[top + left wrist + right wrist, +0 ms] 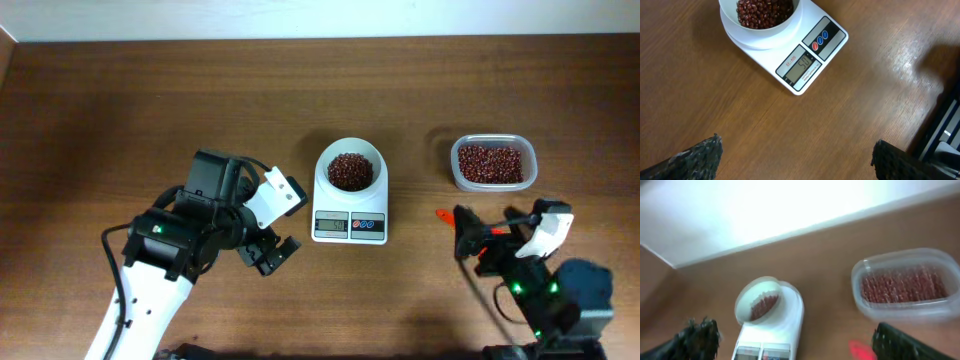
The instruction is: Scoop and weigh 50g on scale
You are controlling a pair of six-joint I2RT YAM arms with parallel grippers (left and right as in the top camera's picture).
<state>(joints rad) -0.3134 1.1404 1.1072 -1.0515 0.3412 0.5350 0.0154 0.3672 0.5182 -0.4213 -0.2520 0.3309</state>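
Observation:
The white scale (350,213) stands mid-table, its round bowl holding a heap of dark red-brown beans (349,170). The left wrist view shows the same scale (805,60), beans (762,11) and a lit display. My left gripper (270,252) is open just left of the scale, over bare wood, nothing between its fingers (700,157). My right gripper (488,232) is open at the right front, holding nothing. An orange scoop (442,214) lies on the table by it, seen as a red blur (860,350) next to the right finger. The scale (772,325) lies to the left of the right gripper (795,347).
A clear plastic container (493,163) full of the same beans sits at the back right, beyond the right gripper; it also appears as the container (905,287) in the right wrist view. A pale wall runs along the table's far edge (320,38).

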